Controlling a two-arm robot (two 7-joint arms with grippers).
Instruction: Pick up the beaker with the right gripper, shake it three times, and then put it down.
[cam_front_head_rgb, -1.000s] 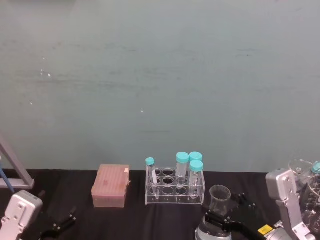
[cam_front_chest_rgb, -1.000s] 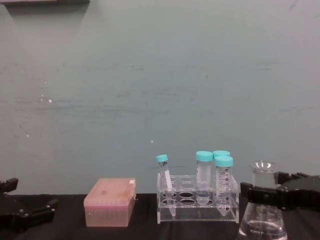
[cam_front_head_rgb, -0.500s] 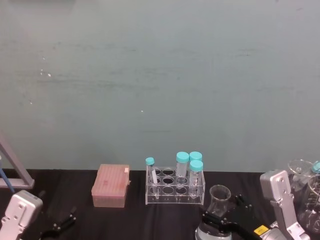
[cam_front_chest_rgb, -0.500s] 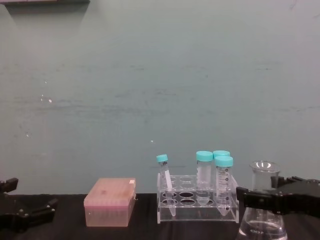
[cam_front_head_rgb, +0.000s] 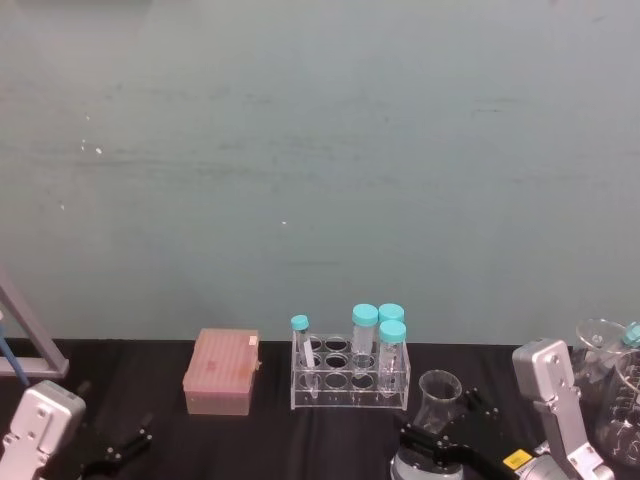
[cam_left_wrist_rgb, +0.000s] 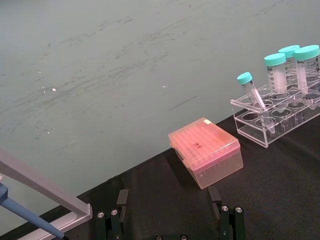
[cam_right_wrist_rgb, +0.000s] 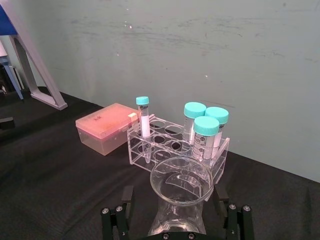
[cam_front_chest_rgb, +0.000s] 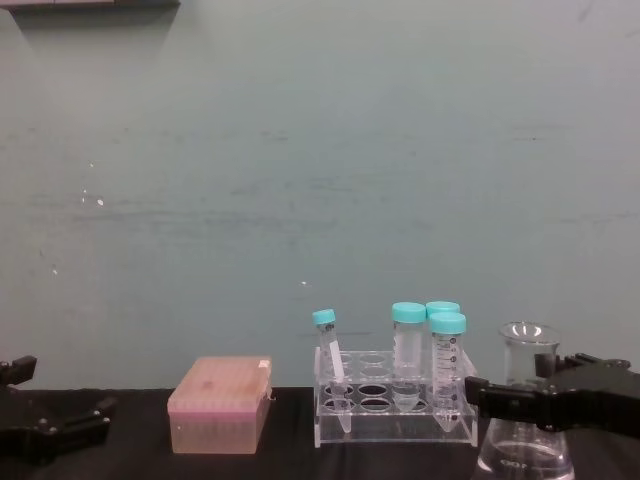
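Glass beaker (cam_front_chest_rgb: 527, 345) unmoved — the right tool (cam_right_wrist_rgb: 174, 194), jaws wide astride its neck, has slid further left.

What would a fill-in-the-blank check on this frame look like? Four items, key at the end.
1. The clear tube rack holds ____ teal-capped tubes.
2. The pink tip box stands on the robot's ____ of the rack.
3. The right gripper, open, has its fingers either side of the glass beaker's ____.
4. The left gripper, open and low over the table's left side, holds ____.

Missing words: four; left; neck; nothing.
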